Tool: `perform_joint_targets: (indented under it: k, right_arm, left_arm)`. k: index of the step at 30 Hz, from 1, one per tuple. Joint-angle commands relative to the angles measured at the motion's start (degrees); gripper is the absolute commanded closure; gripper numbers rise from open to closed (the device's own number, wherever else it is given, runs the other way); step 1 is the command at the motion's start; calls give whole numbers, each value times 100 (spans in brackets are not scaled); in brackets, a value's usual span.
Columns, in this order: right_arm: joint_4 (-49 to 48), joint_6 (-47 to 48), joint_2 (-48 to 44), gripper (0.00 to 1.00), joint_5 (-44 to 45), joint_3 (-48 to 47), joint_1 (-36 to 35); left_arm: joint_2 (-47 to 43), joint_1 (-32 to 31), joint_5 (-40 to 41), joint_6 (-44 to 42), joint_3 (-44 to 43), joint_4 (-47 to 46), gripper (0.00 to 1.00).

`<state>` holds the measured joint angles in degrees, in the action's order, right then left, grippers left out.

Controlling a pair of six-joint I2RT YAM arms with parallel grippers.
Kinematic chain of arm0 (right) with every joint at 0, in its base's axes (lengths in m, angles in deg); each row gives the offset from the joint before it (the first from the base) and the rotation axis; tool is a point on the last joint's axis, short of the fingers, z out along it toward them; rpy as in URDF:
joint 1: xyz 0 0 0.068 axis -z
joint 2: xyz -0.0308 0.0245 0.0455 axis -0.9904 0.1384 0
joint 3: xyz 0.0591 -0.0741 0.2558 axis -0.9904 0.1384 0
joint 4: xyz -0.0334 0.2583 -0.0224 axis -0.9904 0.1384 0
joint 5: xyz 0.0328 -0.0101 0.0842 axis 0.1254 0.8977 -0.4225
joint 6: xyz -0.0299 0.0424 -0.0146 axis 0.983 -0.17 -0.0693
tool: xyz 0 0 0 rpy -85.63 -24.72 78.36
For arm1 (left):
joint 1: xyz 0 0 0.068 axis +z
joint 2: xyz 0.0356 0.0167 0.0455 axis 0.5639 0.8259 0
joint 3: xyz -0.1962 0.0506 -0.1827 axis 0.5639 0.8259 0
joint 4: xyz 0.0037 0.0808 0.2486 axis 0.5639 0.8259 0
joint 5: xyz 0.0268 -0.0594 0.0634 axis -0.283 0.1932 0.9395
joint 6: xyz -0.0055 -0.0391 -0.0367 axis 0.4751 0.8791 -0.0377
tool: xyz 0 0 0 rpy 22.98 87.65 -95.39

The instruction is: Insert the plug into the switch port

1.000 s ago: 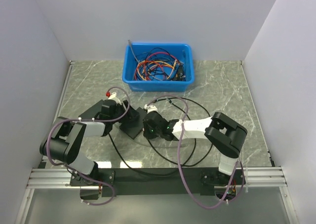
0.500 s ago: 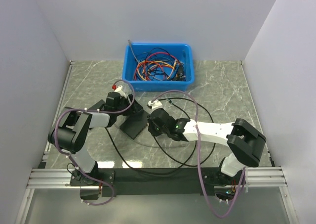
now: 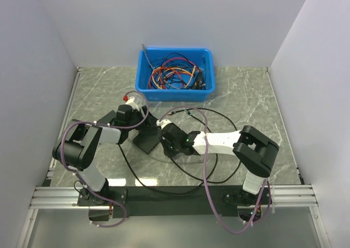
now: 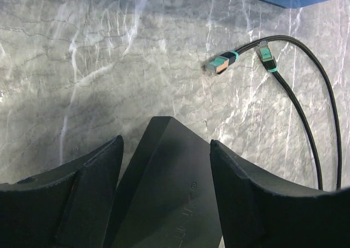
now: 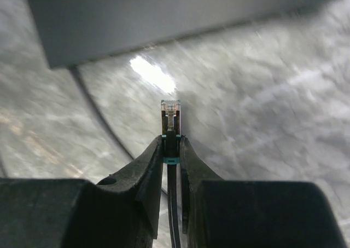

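Swinging in toward 9 o'clock over the last half second, the right gripper is bringing the clear-tipped plug with the teal boot closer to the flat black plastic switch box, while its elbow is folding back from the desk's 4 o'clock corner. Its fingers are pinching narrowly on the plug's boot, with the black cable trailing back between them. The clear tip is pointing to 9 o'clock at the switch's side face, near it but apart. No port opening is showing in the blurred right wrist view, so by my judgement the approach is under way, while alignment is unconfirmed and insertion not yet made.

The left gripper is sitting where it was half a second ago, having stretched toward 12 o'clock from its folded pose a second ago. Its fingers are standing wide astride a corner of the switch; whether they are pressing on it I cannot tell. It is probably bracing the box against the coming push. Two loose teal-booted cable ends are lying on the grey marbled desk at 1 o'clock of the switch.
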<state>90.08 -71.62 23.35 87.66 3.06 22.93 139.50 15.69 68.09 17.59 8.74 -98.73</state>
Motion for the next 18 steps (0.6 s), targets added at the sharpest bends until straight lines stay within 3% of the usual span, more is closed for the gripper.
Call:
perform_joint_targets:
  k: [1, 18]
  right_arm:
    - [81, 165, 185, 100, -169, -422, -21]
    - [898, 253, 756, 100, -301, -1266, 49]
  left_arm:
    - [-52, -26, -31, -83, 89, -40, 30]
    - [-728, -325, 838, -329, 476, 144, 36]
